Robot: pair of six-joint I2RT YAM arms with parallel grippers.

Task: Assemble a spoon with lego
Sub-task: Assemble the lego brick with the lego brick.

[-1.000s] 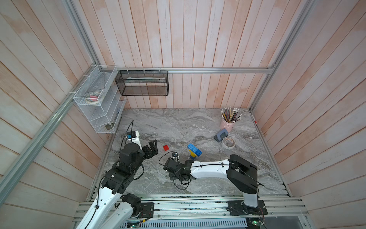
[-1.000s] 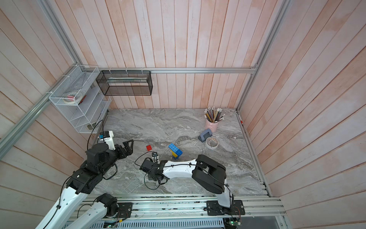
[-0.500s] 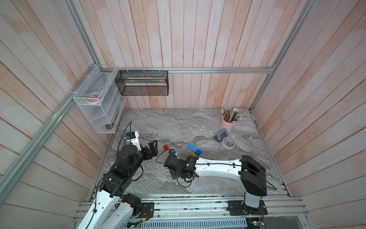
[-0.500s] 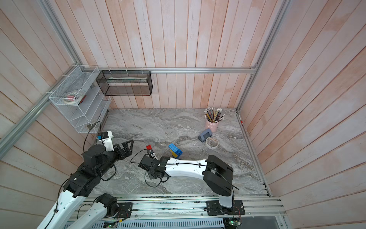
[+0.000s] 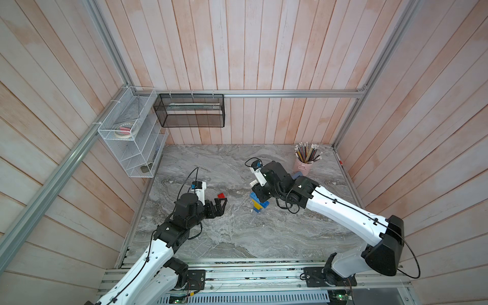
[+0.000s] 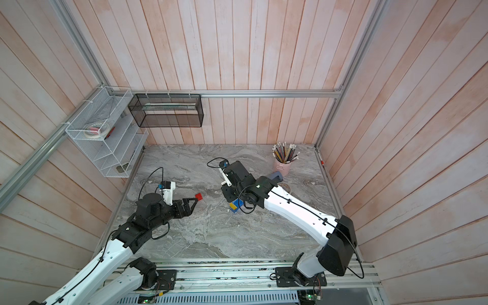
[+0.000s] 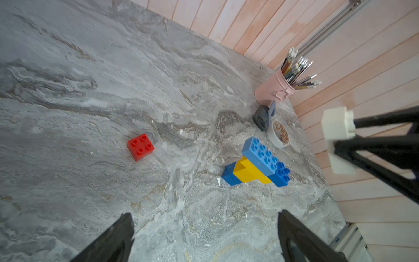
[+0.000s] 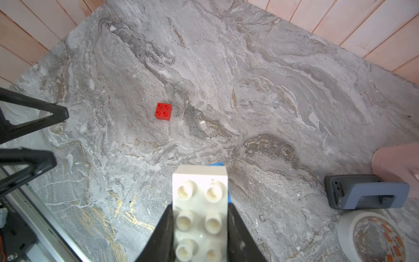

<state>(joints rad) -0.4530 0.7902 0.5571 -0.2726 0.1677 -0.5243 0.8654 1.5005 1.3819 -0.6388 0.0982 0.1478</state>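
Observation:
The spoon (image 7: 256,163), a joined blue-and-yellow lego figure, lies mid-table in both top views (image 5: 259,204) (image 6: 235,206). My right gripper (image 8: 200,206) is shut on an oblong white brick (image 8: 199,181), also seen from the left wrist (image 7: 337,123). It hovers over the spoon's far end, where a blue sliver (image 8: 216,163) peeks out behind the brick; contact cannot be judged. A loose red brick (image 5: 221,195) (image 7: 140,147) (image 8: 163,111) sits left of the spoon. My left gripper (image 7: 205,215) (image 5: 220,204) stands open and empty just short of the red brick.
A pink pencil cup (image 5: 303,165), a grey hole punch (image 8: 362,195) and a tape roll (image 8: 371,236) crowd the back right corner. A white wire shelf (image 5: 132,142) and a black mesh basket (image 5: 190,111) hang on the left and back walls.
The right arm has swung from low at the front middle of the table up and back, over the spoon. The left gripper has edged closer to the red brick.

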